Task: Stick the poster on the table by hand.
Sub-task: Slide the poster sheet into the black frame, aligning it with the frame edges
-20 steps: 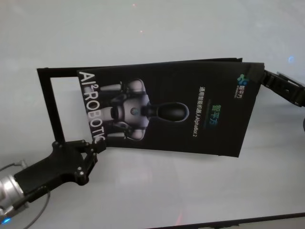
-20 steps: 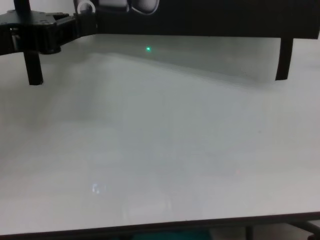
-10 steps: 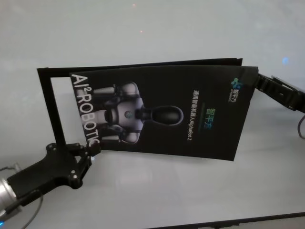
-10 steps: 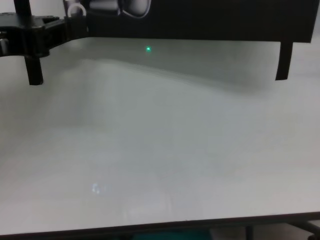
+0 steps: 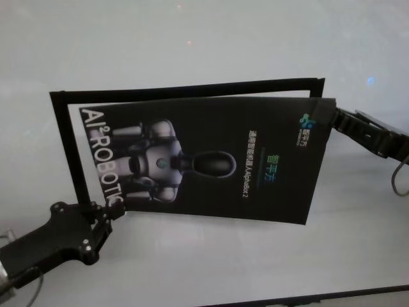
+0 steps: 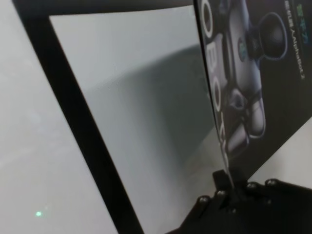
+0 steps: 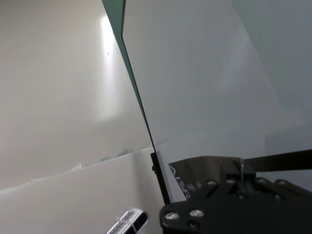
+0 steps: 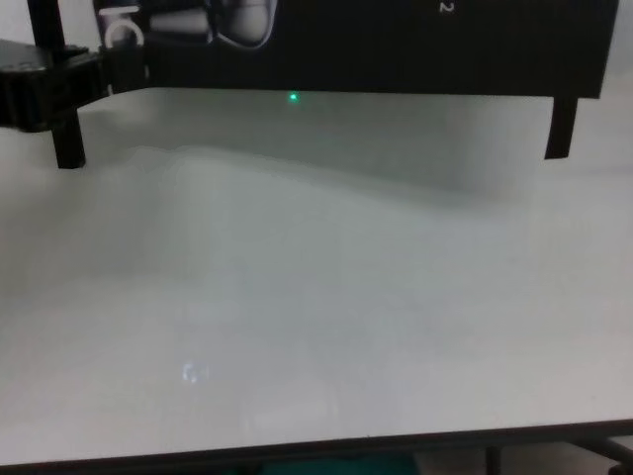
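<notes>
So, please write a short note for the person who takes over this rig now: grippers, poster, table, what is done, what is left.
Left gripper: shut on the near left corner of the large black glossy poster with white lettering and a robot picture.
Right gripper: shut on its far right corner.
The poster hangs between both arms, above the wide white matte table, partly over a thin black rectangular frame outline on it.
Done: poster picked up and carried.
Left: lower it, press it flat, release.
</notes>
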